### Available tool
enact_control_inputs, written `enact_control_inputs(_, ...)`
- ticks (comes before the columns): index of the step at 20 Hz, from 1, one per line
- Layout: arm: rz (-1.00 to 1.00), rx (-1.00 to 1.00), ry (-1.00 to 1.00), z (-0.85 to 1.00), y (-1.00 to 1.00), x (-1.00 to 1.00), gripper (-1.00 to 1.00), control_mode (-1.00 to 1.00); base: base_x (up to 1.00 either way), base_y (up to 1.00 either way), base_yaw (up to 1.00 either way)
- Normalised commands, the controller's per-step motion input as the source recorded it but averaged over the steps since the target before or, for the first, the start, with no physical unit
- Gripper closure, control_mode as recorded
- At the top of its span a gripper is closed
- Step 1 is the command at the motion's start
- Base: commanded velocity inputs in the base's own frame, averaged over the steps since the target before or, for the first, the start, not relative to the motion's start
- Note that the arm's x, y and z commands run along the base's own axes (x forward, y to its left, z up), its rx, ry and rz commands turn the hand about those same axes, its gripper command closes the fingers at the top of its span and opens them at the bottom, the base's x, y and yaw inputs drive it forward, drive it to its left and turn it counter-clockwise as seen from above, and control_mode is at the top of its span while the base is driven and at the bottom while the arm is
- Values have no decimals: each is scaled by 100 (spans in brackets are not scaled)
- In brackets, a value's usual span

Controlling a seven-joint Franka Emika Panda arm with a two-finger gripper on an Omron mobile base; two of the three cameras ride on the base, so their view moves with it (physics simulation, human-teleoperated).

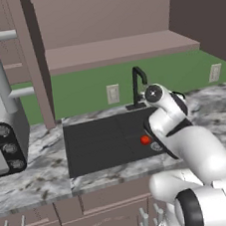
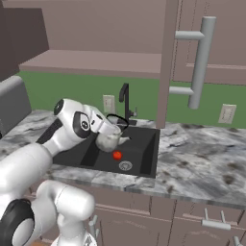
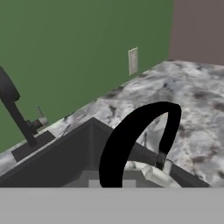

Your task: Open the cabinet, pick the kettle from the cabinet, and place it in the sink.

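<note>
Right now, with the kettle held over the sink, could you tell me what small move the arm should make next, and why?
Probably lower it a little, then let go. The gripper is shut on the kettle by its black handle, and the kettle hangs above the sink, near the red ball, not yet resting on the basin floor.

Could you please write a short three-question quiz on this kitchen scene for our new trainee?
1. True or false: the kettle hangs over the sink.
2. What lies in the sink near the drain? A) red ball B) spoon C) cup
3. Which part of the kettle are the fingers closed on?

Key:
1. True.
2. A, the red ball.
3. Its black arched handle.
</note>
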Motion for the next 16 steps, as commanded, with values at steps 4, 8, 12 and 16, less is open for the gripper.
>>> enact_control_inputs(4, 0, 0, 0, -27, -12, 4, 100, -100, 0, 0, 0)
enact_control_inputs(8, 0, 0, 0, -28, -10, 6, 100, -100, 0, 0, 0)
enact_control_inputs(12, 1, 0, 0, -19, -4, 17, 100, -100, 0, 0, 0)
enact_control_inputs(16, 5, 0, 3, -16, -9, 22, 100, -100, 0, 0, 0)
